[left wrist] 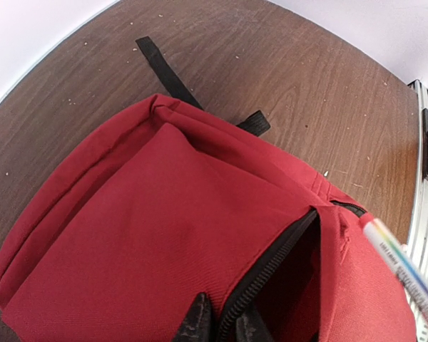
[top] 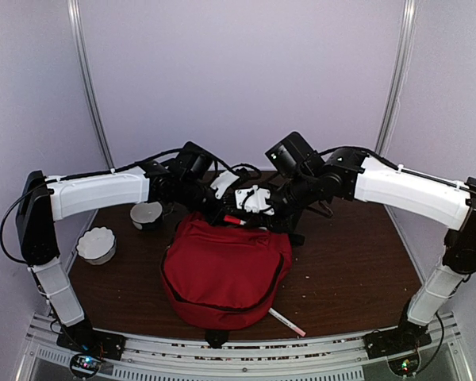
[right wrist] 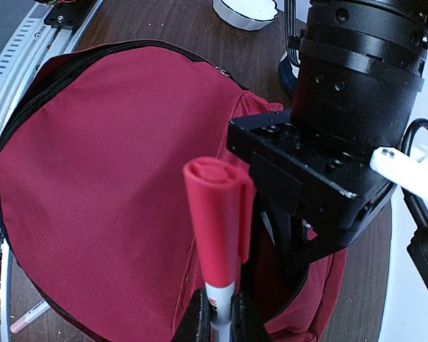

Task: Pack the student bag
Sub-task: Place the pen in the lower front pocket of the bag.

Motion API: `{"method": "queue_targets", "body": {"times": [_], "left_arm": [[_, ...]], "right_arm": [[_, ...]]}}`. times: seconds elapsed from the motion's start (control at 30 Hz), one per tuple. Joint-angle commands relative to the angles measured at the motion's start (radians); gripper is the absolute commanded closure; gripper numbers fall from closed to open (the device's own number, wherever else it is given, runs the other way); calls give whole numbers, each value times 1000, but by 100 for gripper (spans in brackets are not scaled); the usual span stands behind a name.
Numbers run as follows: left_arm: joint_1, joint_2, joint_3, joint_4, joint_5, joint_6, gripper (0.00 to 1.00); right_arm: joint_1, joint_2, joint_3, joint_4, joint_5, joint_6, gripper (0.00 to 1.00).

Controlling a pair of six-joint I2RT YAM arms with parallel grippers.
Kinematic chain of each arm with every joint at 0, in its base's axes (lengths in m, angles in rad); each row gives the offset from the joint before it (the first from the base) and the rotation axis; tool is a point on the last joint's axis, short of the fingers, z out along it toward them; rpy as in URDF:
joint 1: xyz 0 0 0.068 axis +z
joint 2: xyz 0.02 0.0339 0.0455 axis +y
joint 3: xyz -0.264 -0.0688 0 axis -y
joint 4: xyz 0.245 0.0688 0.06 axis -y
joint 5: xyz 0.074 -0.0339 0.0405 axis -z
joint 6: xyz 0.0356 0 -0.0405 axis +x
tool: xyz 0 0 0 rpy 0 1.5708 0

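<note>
Over the student bag [top: 222,274], left end effector [left wrist: 222,324] pinches its zipper [left wrist: 271,263]; right end effector [right wrist: 218,317] grips a red-capped marker [right wrist: 217,214].

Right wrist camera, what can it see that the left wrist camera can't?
Only the right wrist view shows a loose pen beside the bag, plus a white bowl on the table. Only the left wrist view shows black straps lying on the table and the left end effector gripping an open zipper edge. Both show the red student bag, and the red-capped marker pinched in the right end effector.
</note>
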Motion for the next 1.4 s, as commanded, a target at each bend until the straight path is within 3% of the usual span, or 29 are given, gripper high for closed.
{"method": "queue_targets", "body": {"times": [0.0,0.23,0.8,0.9,1.1,1.37], "left_arm": [[0,-26,25,27,15,-3,87],[15,-38,14,39,4,-5,87],[19,-36,17,39,-4,-9,87],[20,-37,17,38,0,-8,87],[19,-37,17,38,5,-8,87],[20,-36,17,39,8,-9,87]], "right_arm": [[-1,29,16,83,-23,21,92],[-3,69,0,158,-13,-5,92],[-3,73,-209,325,182,-89,90],[-2,72,-219,344,248,-52,87],[8,32,-263,438,386,43,71],[7,13,-220,383,345,134,70]]}}
